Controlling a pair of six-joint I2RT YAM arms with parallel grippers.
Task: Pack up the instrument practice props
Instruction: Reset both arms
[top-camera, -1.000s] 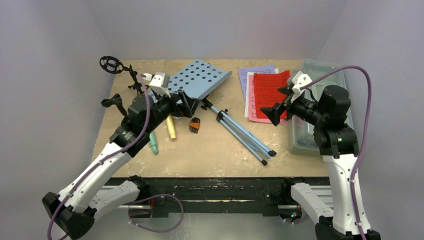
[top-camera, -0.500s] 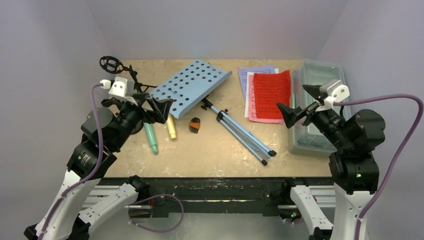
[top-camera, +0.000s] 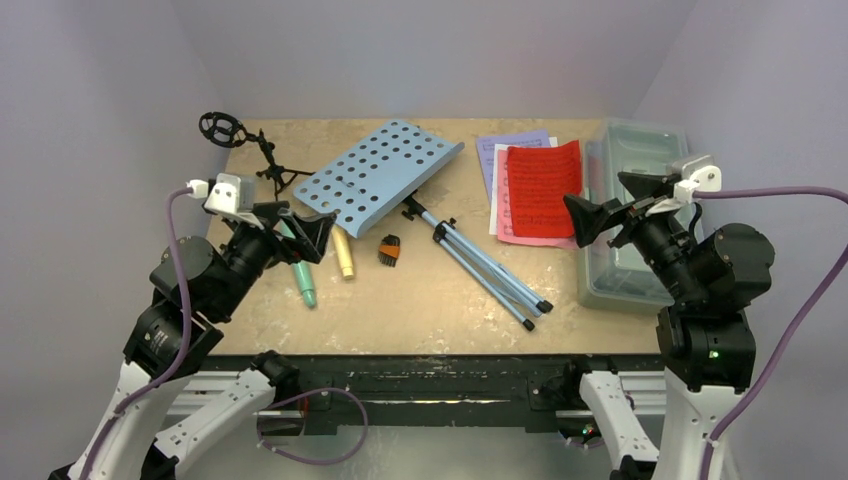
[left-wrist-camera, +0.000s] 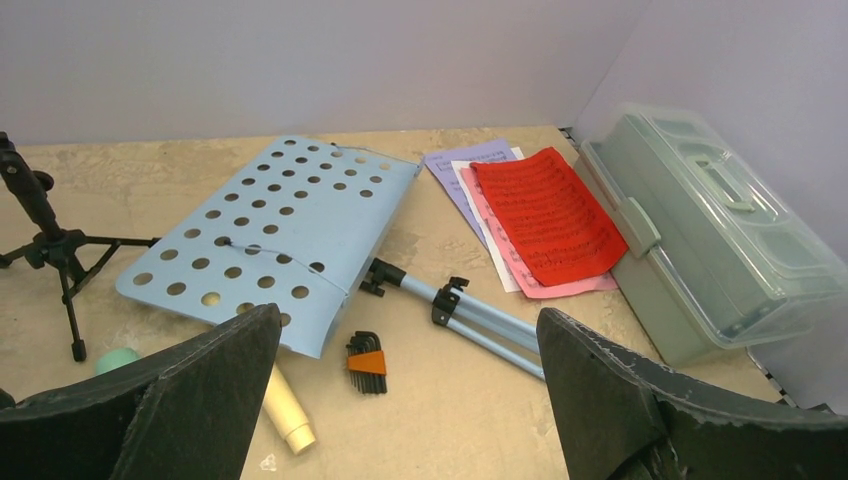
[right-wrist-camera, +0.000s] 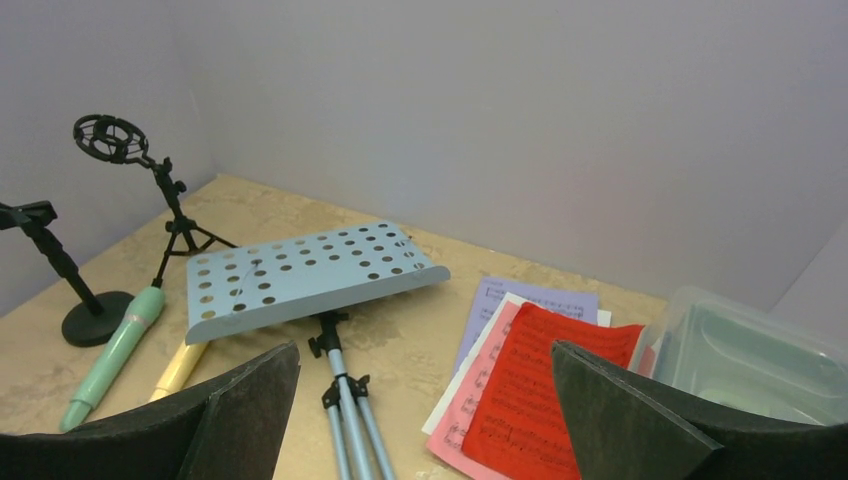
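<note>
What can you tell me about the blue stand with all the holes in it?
The light-blue stand lies tipped over in the middle of the table. Its flat tray, seemingly painted metal, has rows of round holes and a small lip along one edge. A thin pole with black clamps joins it to the legs, which are folded together with their black tips pointing near right. The tray's near edge covers one end of the yellow microphone. Nothing holds it.

One blue tripod, two microphones, two black stands, four music sheets, one hex-key set, one tub
</note>
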